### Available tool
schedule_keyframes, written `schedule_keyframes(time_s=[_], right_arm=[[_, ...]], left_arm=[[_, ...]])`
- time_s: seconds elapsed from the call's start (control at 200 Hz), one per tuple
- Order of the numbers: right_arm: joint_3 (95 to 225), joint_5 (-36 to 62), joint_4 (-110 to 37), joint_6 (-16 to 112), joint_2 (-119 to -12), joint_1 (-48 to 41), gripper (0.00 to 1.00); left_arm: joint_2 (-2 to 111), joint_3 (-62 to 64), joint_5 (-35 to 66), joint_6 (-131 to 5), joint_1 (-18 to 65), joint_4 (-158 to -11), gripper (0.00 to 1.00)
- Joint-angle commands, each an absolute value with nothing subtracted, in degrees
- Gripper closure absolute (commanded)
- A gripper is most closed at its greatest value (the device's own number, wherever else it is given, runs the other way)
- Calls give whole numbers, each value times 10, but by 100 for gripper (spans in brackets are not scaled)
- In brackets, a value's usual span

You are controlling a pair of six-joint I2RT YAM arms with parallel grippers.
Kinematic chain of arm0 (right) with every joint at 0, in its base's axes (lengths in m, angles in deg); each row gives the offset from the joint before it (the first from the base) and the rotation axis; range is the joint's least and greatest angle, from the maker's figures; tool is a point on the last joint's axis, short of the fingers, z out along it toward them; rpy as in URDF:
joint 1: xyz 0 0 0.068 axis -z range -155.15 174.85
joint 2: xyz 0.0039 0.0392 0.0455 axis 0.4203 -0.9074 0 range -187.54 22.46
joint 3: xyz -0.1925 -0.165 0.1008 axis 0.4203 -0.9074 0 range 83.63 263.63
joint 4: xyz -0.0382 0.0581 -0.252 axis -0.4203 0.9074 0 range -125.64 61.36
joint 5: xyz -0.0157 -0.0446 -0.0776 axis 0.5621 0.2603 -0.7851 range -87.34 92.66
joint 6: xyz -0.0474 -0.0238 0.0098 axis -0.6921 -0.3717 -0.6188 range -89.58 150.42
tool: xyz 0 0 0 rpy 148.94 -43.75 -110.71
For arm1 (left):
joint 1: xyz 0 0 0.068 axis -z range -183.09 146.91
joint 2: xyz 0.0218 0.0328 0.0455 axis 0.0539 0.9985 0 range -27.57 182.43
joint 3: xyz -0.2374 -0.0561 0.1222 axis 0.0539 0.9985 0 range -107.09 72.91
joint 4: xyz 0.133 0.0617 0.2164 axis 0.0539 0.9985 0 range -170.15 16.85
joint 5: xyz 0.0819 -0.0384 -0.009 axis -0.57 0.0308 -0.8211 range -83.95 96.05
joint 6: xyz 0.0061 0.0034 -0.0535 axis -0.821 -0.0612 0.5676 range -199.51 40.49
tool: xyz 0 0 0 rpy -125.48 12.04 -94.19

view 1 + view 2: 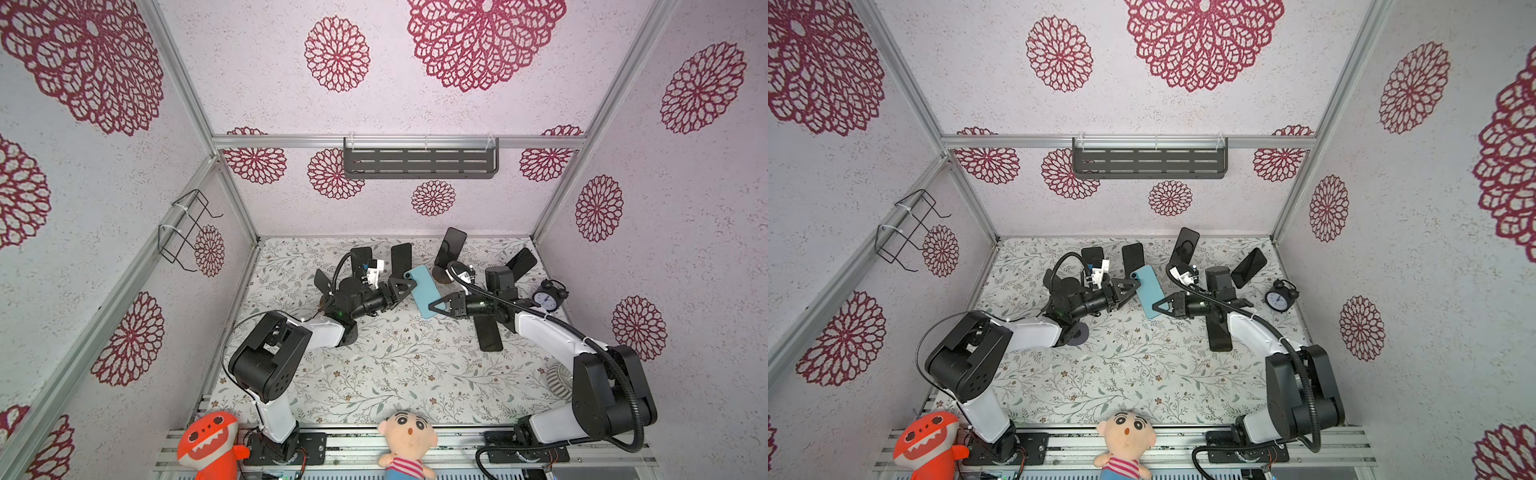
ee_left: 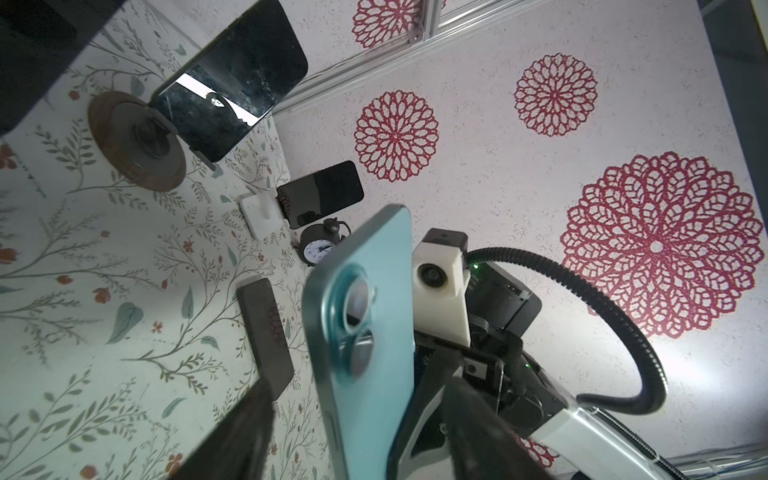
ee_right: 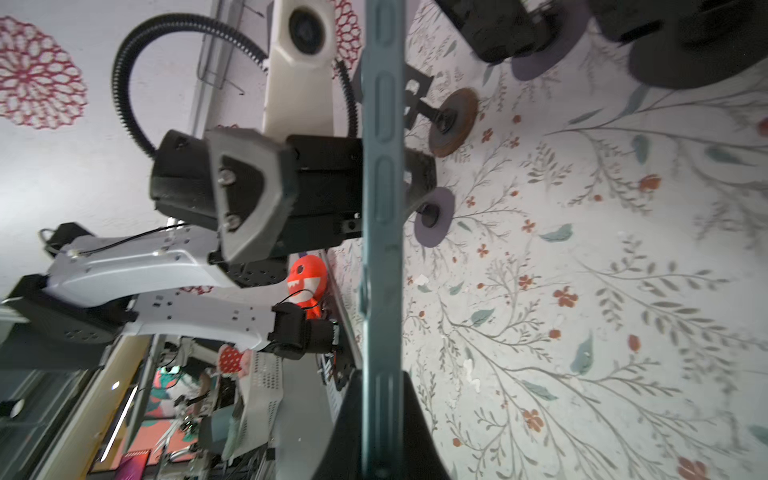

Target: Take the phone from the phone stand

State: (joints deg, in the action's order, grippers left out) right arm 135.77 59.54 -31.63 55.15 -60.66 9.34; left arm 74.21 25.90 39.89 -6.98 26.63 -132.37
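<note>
Teal-backed slim phone (image 1: 422,293) hangs above the floral-papered desk (image 1: 374,374), off any stand. My right fingers (image 3: 419,436) clamp its near end, and my left fingers (image 2: 232,436) stand spread wide around its camera end. I judge the left should back straight off without brushing it. Its long axis runs far-to-near, lenses farthest, back upward.
</note>
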Motion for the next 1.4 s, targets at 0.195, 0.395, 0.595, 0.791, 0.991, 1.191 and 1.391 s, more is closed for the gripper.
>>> schedule_keyframes(time_s=[0.195,0.395,0.595,0.791,0.991,1.191,1.391], right_arm=[[1429,165,-152,424,-550,-38,100],[1398,106,-228,441,-533,-89,100],[1403,96,-237,445,-533,-104,100],[1414,82,-226,435,-540,-119,100],[1422,66,-218,431,-562,-134,100],[1422,83,-229,441,-569,-136,100],[1423,91,-233,444,-566,-137,100]], left_arm=[[684,195,310,-158,290,-1061,3],[720,172,321,-142,303,-1049,3],[740,158,324,-137,308,-1042,3],[750,162,313,-123,310,-1062,3],[754,152,323,-118,316,-1082,2],[755,159,325,-110,319,-1108,3],[768,154,325,-106,320,-1103,3]])
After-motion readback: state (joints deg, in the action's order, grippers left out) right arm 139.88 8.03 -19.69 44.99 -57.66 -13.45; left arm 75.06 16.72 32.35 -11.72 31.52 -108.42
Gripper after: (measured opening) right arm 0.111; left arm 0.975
